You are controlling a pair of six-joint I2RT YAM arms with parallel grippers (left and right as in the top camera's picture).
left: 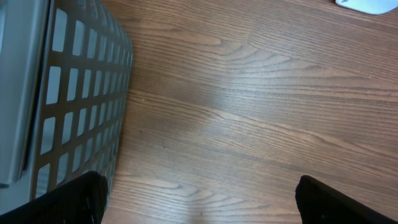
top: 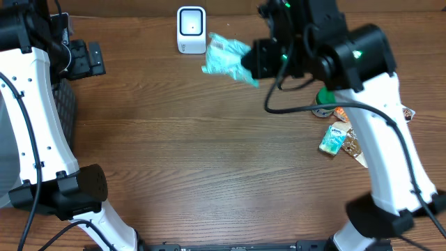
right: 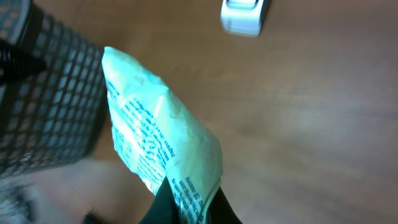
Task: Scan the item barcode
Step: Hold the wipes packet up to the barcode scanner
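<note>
A crumpled mint-green packet point(right: 158, 134) with blue print hangs clamped in the right tool point(right: 188, 208) near the white scanner point(top: 191, 30). The left tool point(left: 199, 202) stands spread apart beside the mesh basket point(left: 81, 106), with open worktop point(top: 209, 153) between.

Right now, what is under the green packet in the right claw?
Mostly bare wooden table shows around the green packet, which is shut in the right claw. The patch directly below it is bare wood.

packet point(right: 158, 132) print too blurred to read. scanner point(right: 245, 17) at 12 o'clock clipped by top edge. snack pile point(top: 334, 138) at 3 o'clock in overhead view, half hidden under right arm point(top: 382, 136).
</note>
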